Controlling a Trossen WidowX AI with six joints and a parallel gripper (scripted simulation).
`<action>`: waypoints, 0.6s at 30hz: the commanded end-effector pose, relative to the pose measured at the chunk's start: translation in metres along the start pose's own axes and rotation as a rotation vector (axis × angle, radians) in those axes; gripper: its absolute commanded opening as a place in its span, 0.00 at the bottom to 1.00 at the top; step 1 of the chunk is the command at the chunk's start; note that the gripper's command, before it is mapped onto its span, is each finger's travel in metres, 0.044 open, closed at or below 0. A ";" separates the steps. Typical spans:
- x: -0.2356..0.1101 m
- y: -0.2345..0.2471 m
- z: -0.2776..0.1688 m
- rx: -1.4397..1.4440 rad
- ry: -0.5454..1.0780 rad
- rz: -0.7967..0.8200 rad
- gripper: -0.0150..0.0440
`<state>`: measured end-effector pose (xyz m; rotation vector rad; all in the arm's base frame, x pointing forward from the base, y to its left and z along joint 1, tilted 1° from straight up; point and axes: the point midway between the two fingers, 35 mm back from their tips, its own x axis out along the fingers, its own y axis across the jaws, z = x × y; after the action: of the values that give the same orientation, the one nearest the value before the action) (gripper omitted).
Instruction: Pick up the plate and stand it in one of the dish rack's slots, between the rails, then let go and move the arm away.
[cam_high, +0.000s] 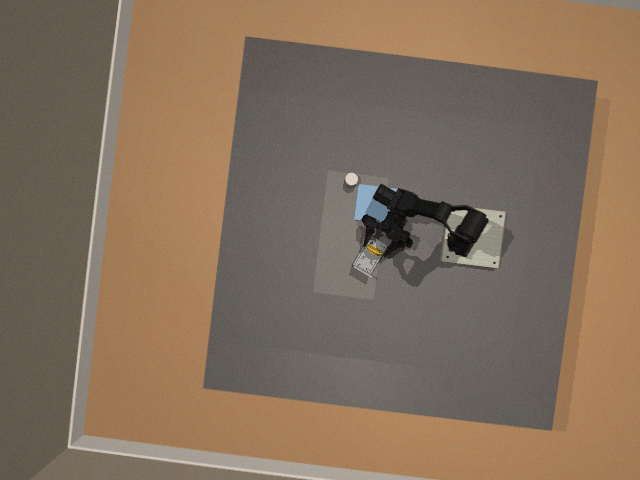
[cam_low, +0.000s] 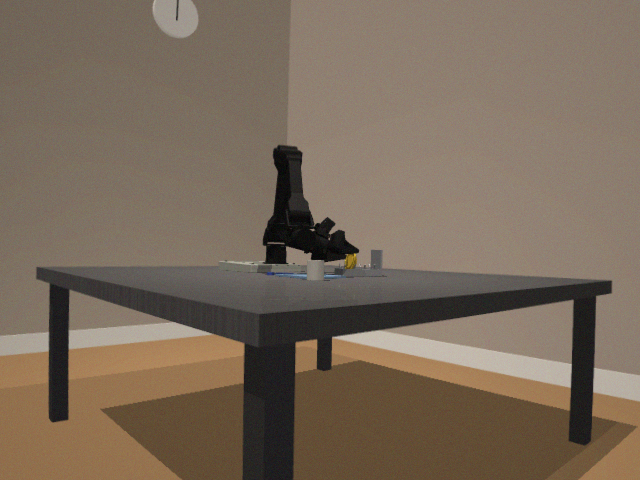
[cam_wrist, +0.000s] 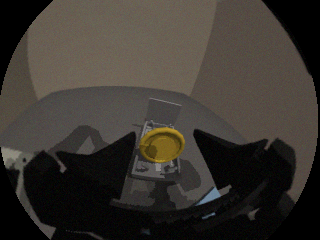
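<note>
From above, you see the black arm (cam_high: 421, 205) reaching left from its pale base plate (cam_high: 497, 219) and bending toward the near side, so that the gripper (cam_high: 379, 246) sits over the far end of the dish rack (cam_high: 364, 264). The yellow plate (cam_high: 373, 250) shows as a thin edge-on sliver in the rack, right under the fingers. A blue sheet (cam_high: 368, 202) lies partly beneath the wrist, and a small white cup (cam_high: 351, 178) stands just beyond its left corner. From the side, you find the gripper (cam_low: 345, 249) low over the dark table (cam_low: 268, 310), with the plate (cam_low: 352, 260) upright at its tip and the cup (cam_low: 315, 269) in front. Through the wrist camera, the plate (cam_wrist: 162, 144) stands on edge in the rack (cam_wrist: 160, 168), and the fingers are spread wide on either side, gripping nothing.
</note>
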<state>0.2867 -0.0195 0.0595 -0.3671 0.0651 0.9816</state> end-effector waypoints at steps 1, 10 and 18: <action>-0.011 -0.018 0.044 -0.019 -0.010 -0.013 0.93; -0.023 -0.030 0.093 -0.017 -0.019 -0.021 0.93; -0.026 -0.032 0.092 0.142 0.134 0.017 0.93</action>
<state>0.2886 -0.0241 0.1569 -0.3168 0.1791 0.9699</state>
